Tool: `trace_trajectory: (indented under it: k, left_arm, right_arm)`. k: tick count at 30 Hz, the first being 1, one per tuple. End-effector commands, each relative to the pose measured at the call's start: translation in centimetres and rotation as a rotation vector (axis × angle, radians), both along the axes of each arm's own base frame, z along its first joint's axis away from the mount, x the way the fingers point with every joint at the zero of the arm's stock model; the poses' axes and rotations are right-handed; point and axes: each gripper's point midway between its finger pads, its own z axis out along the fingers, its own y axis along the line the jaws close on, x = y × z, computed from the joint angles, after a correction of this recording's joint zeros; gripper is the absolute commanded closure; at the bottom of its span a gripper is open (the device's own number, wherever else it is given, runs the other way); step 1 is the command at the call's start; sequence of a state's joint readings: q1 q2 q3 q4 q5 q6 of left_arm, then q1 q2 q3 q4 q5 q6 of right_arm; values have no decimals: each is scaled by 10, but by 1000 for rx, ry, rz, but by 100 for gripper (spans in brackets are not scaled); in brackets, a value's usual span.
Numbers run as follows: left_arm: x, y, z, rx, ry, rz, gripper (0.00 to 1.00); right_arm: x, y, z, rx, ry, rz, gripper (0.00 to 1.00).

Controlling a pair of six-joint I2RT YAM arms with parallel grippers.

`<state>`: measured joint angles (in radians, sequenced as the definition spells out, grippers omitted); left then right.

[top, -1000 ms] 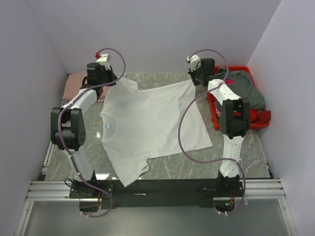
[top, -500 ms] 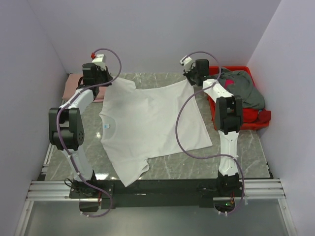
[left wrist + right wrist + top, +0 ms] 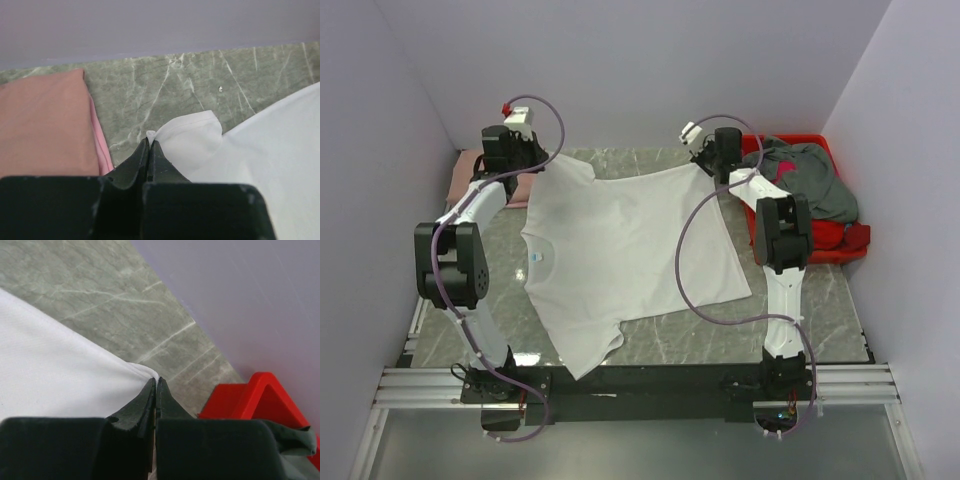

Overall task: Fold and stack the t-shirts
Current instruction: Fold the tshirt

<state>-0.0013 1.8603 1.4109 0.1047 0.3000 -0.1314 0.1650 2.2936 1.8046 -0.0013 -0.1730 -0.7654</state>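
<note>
Top external view: the white shirt (image 3: 620, 250) is seen spread on the desk (image 3: 800, 300), its far edge drawn tauter and carried slightly leftward compared with a second ago. The left fingers (image 3: 137, 160) are clamped on the far sleeve, the right fingers (image 3: 145, 402) on the far hem corner. Flattening is judged underway; no fold is made yet.

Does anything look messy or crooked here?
Yes. The white t-shirt lies crooked, and its near sleeve hangs past the front edge of the table. In the red bin, a grey shirt is heaped untidily and a red shirt spills over the side.
</note>
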Motion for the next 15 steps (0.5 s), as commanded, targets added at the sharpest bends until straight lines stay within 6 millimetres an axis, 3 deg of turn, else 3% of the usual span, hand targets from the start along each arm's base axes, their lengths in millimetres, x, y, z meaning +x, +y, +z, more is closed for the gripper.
trace_trajectory:
  k: [1,5,15]
  left_arm:
    - [-6,-9,49,6,-123,-57,100]
    - [-8,-6,44,18,-117,-50,100]
    - [-20,1,45,69,-138,-33,100]
  right_arm:
    - [3,25,51,-19,-166,97,100]
    - [4,32,48,-30,-175,107,100]
    - [21,16,43,-112,-251,53,100]
